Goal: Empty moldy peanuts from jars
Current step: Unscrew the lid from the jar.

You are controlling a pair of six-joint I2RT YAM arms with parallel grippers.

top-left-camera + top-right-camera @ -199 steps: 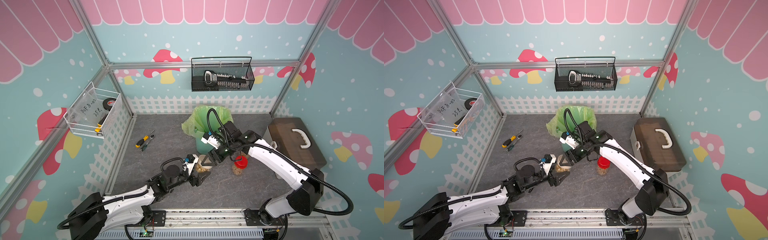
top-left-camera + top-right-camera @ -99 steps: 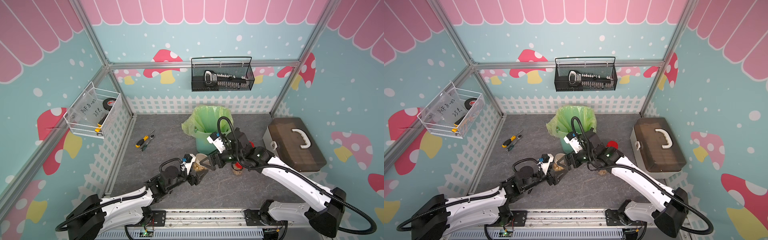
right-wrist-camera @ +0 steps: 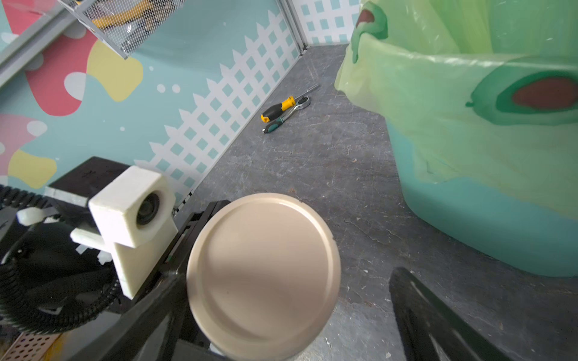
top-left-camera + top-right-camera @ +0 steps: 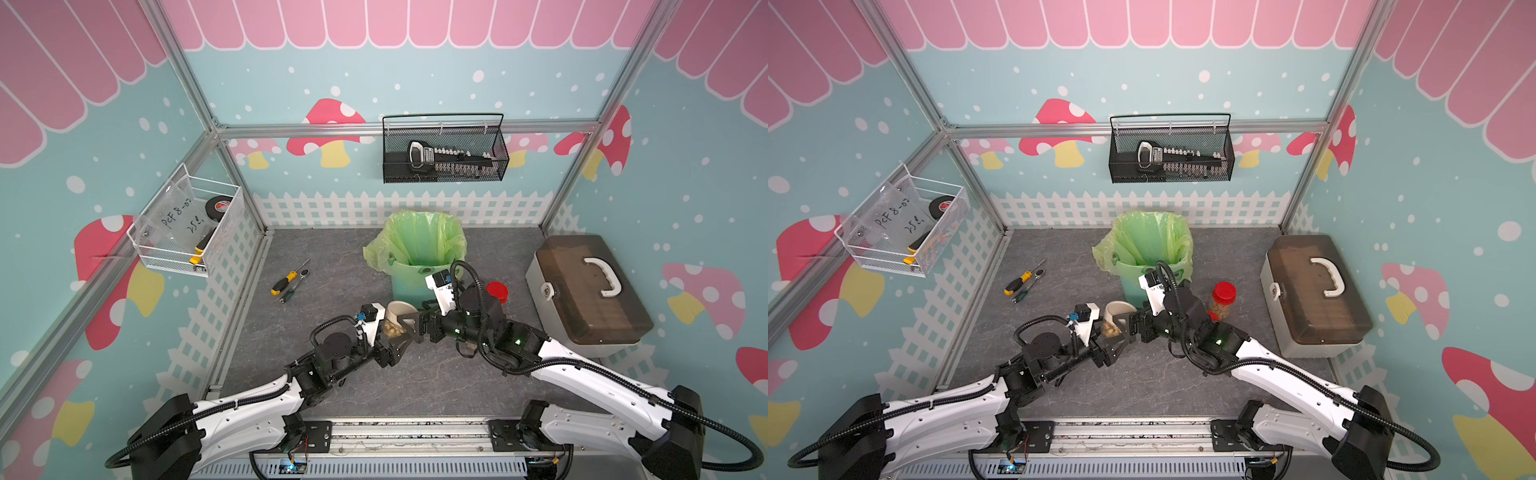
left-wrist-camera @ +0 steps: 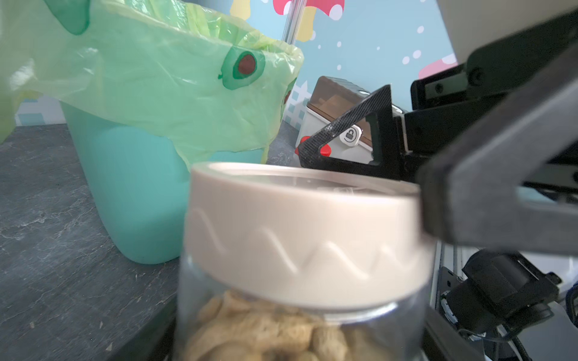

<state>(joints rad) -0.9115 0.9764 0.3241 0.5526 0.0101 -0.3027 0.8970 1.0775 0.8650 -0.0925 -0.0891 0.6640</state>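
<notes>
The right gripper [image 4: 406,328] is seen with its jaws spread wide, one finger on each side of the beige lid [image 3: 262,275], and nothing is grasped by it. Whether the near finger touches the lid's edge cannot be told. The left gripper [image 4: 1112,341] is clamped on the clear body of the beige-lidded jar [image 5: 300,281], which is held just beside the teal bin [image 4: 405,286]. The moldy peanuts [image 5: 266,331] are seen inside it, under the closed lid. A red-lidded jar [image 4: 1223,299] is stood on the table [image 4: 332,299] between the bin and the toolbox [image 4: 1316,299].
</notes>
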